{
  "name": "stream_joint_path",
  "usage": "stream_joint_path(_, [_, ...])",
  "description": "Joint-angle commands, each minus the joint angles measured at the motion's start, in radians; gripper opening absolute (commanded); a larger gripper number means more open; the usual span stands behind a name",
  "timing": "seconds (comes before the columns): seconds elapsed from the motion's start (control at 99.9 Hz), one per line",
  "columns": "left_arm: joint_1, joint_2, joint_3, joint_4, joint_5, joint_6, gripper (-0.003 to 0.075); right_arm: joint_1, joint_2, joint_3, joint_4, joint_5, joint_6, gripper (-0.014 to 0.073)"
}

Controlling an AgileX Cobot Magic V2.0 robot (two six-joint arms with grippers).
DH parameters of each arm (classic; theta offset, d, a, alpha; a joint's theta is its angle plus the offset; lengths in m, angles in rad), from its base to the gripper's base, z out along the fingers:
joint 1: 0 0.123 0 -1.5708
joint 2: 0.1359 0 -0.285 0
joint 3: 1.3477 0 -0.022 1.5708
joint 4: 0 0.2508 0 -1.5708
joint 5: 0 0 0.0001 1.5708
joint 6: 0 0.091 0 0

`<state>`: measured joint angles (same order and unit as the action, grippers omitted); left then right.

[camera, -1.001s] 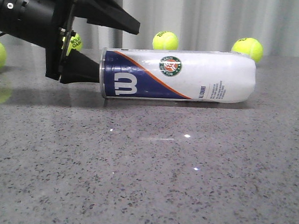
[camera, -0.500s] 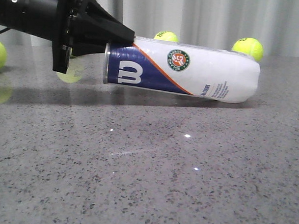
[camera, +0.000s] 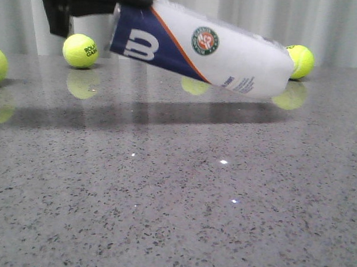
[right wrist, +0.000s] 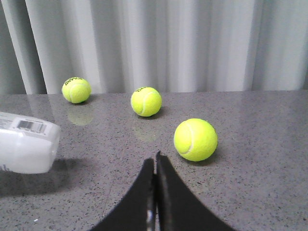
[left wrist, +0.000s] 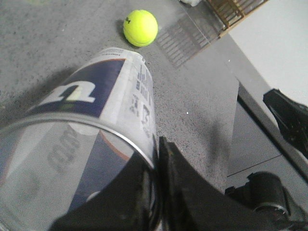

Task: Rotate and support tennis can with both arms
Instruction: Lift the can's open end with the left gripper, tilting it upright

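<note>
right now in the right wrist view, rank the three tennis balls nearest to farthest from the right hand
1. Big ball, just beyond the shut right hand.
2. Middle ball, farther back toward the curtain.
3. Far ball, off toward the can's side.

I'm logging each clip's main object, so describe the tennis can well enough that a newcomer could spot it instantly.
Start at the grey speckled table and look above its far half: a long cylinder hangs tilted in the air, its silver-rimmed end held high by the black left gripper. That is the tennis can, white and navy with a W logo, orange stripe and round emblem, unlike the small yellow-green tennis balls around it.
</note>
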<state>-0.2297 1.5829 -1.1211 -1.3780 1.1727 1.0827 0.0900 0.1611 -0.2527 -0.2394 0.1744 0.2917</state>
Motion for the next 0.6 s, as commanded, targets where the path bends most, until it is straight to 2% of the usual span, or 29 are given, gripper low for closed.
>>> stream_joint_path(0.0, [-0.004,-0.132,-0.066,0.026,0.087,-0.044,-0.0021,-0.004,0.011,-0.026,-0.002,-0.088,-0.001,-0.0068])
stream_joint_path(0.18, [-0.004,-0.318,-0.169,0.378,0.008,-0.261,-0.0021,-0.004,0.011,-0.026,-0.002,-0.088,-0.001,-0.0068])
stream_joint_path(0.35, [-0.004,-0.453,-0.235,0.734,0.024,-0.469,-0.0021,-0.004,0.011,-0.026,-0.002,-0.088,-0.001,-0.0068])
stream_joint_path(0.46, [-0.004,-0.502,-0.239,0.922,0.037,-0.545,-0.0021,-0.004,0.011,-0.026,-0.002,-0.088,-0.001,-0.0068])
stream_joint_path(0.59, [-0.004,-0.517,-0.239,1.049,0.103,-0.584,-0.0021,-0.004,0.011,-0.026,-0.002,-0.088,-0.001,-0.0068])
